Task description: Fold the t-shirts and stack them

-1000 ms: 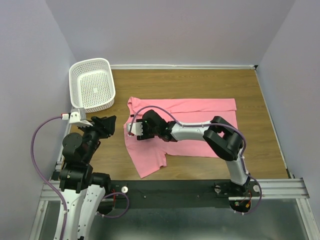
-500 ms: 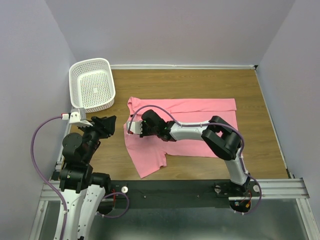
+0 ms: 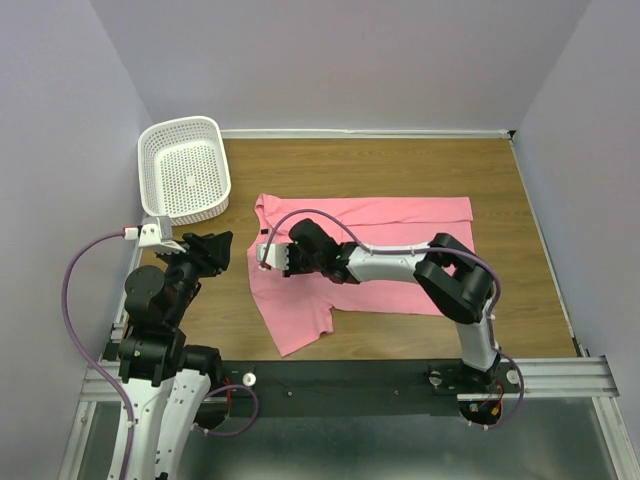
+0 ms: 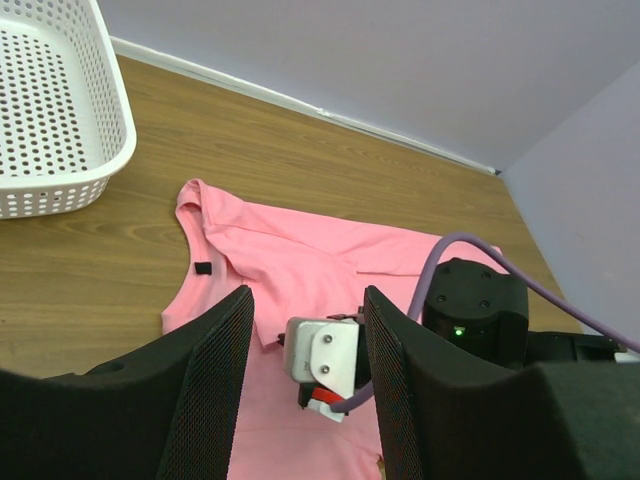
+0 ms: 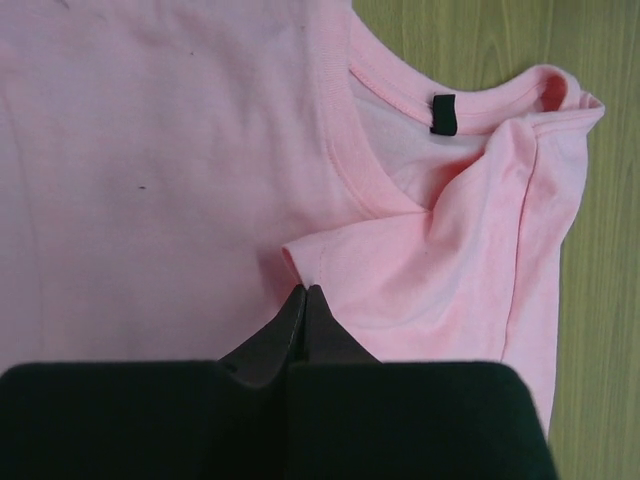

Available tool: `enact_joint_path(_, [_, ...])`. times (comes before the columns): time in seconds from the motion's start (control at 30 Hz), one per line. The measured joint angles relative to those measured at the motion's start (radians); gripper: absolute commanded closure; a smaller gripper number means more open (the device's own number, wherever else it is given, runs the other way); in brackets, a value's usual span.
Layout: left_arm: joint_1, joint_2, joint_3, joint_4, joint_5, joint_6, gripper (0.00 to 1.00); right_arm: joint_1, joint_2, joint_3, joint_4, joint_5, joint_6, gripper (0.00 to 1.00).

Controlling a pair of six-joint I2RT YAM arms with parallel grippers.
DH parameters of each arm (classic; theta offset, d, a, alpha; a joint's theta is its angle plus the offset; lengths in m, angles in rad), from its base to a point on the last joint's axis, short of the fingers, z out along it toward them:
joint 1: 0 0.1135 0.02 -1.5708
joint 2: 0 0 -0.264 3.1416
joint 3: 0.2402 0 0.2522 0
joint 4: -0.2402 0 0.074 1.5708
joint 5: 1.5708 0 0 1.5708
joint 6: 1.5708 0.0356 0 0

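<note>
A salmon-pink t-shirt (image 3: 400, 215) lies spread on the wooden table, its neck and small dark label (image 5: 442, 113) towards the left. My right gripper (image 3: 270, 258) reaches across it to the left part near the neck. Its jaws are shut (image 5: 303, 292) on the corner of a folded-over sleeve of the t-shirt (image 5: 150, 150). My left gripper (image 3: 215, 250) hangs open just left of the cloth and holds nothing. In the left wrist view, its mesh fingers (image 4: 215, 360) frame the t-shirt (image 4: 300, 250) and the right arm's wrist.
A white perforated basket (image 3: 180, 125) stands at the back left of the table, also seen in the left wrist view (image 4: 100, 180). Purple walls close in the back and both sides. Bare wood shows right of and behind the shirt.
My right gripper has gone from open to shut, pinching the sleeve corner. The left arm has not moved.
</note>
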Motion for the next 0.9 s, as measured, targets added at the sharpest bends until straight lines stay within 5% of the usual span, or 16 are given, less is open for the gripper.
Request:
enact_joint_path(0.63, [0.000,0.003,0.000,0.000,0.006,0.000,0.43,-0.011,-0.084,-0.055,-0.034,-0.126,-0.010,0.97])
enact_joint_path(0.77, [0.000,0.007,0.000,0.000,0.009,0.002,0.43,-0.011,-0.096,-0.075,-0.051,-0.142,-0.024,0.34])
enact_joint_path(0.9, [0.000,0.011,0.000,0.000,0.009,0.007,0.34,-0.011,-0.132,-0.080,-0.086,-0.163,-0.014,0.29])
